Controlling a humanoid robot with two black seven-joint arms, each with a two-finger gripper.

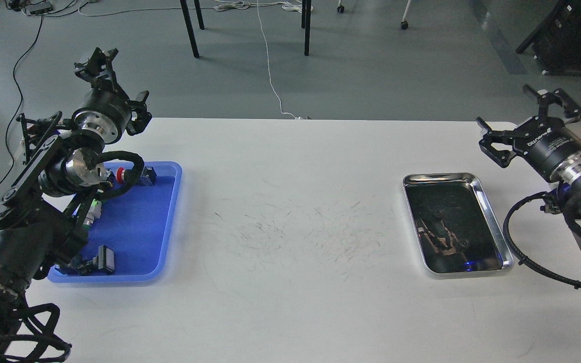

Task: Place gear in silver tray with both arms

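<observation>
Small parts in blue tray point(167, 212) at left; silver tray point(492, 217) empty at right.
Likely rigid, light, slippery; best pinched across flat sides. Left pincer point(100, 56) spread, empty; right pincer point(530, 121) spread, empty.

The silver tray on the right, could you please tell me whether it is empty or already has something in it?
Empty: the silver tray shows only dark reflections on its mirror-like bottom, with no part lying in it.

Silver tray point(492, 218) — polished steel, mirror-dark bottom; blue tray point(169, 222) — smooth plastic; tabletop point(290, 201) was matt white, scuffed.
</observation>
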